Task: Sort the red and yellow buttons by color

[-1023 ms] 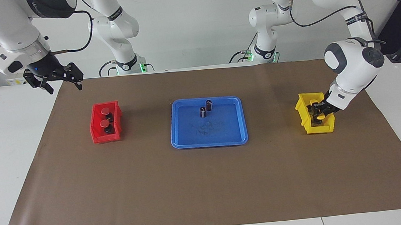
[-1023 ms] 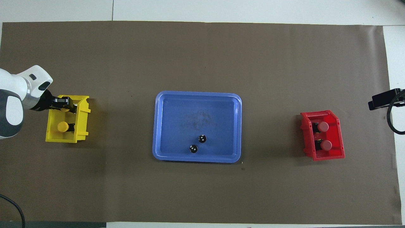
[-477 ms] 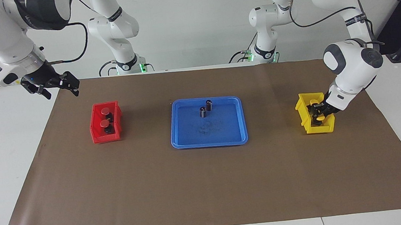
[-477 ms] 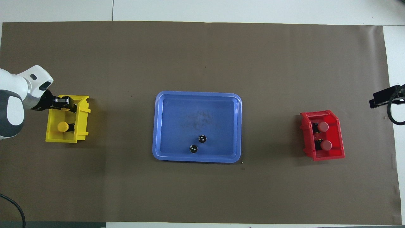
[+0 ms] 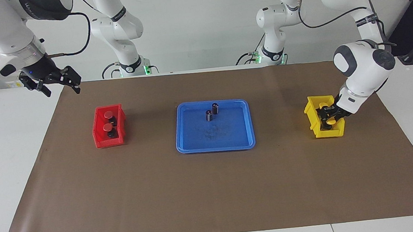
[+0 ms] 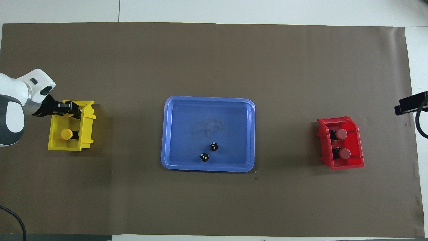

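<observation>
With two red buttons [image 5: 108, 121] already in the red bin [image 5: 99, 139], the yellow button [image 5: 329, 121] just released by the left gripper [image 5: 328, 115] should lie low in the yellow bin [image 5: 313, 121], clear of the other yellow button [image 6: 66, 134]; the right gripper [image 5: 57, 82] waits, spread wide.

Place: a robotics lab — two white arms [image 5: 358, 61] are standing at a white table [image 5: 8, 155].
Signs: brown mat [image 5: 213, 190], bare wall, cables are hanging.

Left pincer [image 5: 328, 116] hides second yellow button in yellow bin [image 5: 313, 121]; grip unreadable. Right pincer [image 6: 409, 104] cut off at overhead edge.
</observation>
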`<state>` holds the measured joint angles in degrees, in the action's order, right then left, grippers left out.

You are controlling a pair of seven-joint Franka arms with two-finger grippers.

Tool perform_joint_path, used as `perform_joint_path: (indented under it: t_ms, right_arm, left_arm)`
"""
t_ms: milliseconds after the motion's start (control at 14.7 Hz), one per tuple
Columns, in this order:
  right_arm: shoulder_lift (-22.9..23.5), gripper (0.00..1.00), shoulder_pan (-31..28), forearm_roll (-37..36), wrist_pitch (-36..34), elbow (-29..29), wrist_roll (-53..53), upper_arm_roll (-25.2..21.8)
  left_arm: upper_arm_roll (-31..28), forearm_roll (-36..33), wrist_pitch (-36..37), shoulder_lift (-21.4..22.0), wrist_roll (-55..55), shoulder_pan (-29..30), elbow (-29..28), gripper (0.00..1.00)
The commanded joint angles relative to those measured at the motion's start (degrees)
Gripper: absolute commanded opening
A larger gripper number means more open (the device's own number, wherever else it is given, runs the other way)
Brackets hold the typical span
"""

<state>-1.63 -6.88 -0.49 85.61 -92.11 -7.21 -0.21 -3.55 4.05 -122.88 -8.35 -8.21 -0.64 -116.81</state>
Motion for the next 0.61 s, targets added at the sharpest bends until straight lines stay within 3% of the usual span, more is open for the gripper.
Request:
perform_joint_path:
  t_ms: [0,273,545]
  right_arm:
    - [-0.3,1.00,0.1,-0.1,-0.6,-0.3,0.8,0.1]
    - [-0.3,1.00,0.1,-0.1,-0.5,-0.3,1.0,0.1]
    - [-0.3,1.00,0.1,-0.1,-0.6,-0.3,1.0,0.1]
  left_arm:
    - [0.4,0.3,6.7,1.0,-0.3,0.4,4.2,0.58]
    - [0.5,0.2,14.1,1.2,-0.1,-0.2,10.8,0.64]
    - [0.8,-0.1,22.2,4.4,0.1,-0.4,17.3,0.72]
